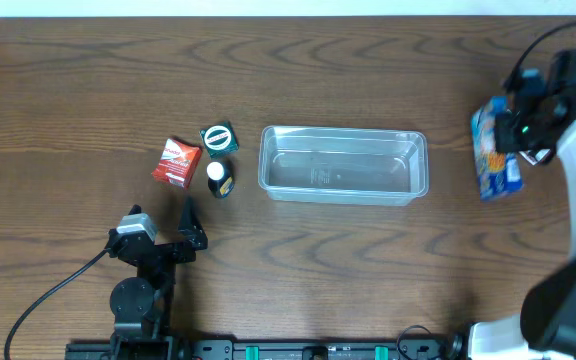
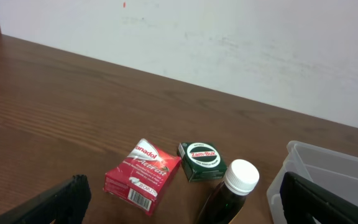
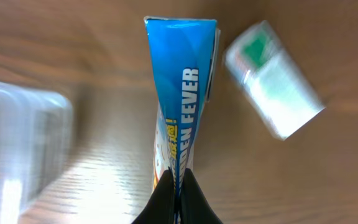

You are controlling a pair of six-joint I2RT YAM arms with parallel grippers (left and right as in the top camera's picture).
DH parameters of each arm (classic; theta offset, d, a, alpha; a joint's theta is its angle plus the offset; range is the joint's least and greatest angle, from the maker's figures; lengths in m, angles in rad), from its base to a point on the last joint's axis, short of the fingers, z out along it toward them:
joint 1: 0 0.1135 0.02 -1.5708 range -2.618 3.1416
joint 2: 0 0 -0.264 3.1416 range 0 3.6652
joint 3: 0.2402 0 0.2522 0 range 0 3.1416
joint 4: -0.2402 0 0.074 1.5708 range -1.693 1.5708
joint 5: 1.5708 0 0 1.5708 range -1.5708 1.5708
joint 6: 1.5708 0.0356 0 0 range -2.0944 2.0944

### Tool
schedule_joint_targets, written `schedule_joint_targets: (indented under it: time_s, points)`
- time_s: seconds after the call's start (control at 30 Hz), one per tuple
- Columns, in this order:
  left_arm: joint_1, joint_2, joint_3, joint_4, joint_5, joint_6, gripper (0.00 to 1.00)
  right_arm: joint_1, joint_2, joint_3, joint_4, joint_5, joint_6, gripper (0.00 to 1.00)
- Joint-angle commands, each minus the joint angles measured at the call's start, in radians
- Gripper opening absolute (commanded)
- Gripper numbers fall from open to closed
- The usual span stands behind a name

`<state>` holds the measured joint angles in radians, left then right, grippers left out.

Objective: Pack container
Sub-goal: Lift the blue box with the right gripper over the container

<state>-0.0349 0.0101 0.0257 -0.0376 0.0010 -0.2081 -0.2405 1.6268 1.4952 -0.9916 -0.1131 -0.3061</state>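
Observation:
The container (image 1: 343,165) is a clear rectangular tub in the middle of the table, with nothing visible inside; it also shows as a blurred container (image 3: 17,149) at the left of the right wrist view. My right gripper (image 1: 521,128) is at the far right, shut on the edge of a blue snack packet (image 1: 493,150). In the right wrist view the blue snack packet (image 3: 182,93) hangs from the right gripper (image 3: 178,186) above the wood. My left gripper (image 2: 185,190) stands open and empty, just short of the dark bottle (image 2: 229,196).
Left of the tub lie a red tablet box (image 1: 176,162), a green tin (image 1: 219,138) and a dark bottle with a white cap (image 1: 218,178). A white and green packet (image 3: 272,81) lies on the table beside the blue one.

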Motion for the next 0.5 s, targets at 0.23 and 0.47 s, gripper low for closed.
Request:
schedule_joint_targets:
  time_s: [0.23, 0.47]
  points:
    - [-0.002, -0.006, -0.022, -0.036, -0.008, 0.013, 0.98, 0.210, -0.302, 0.206, -0.062, -0.279, -0.223, 0.01]
    - [-0.002, -0.006, -0.022, -0.035, -0.008, 0.013, 0.98, 0.436, -0.335, 0.205, -0.086, -0.189, -0.334, 0.01]
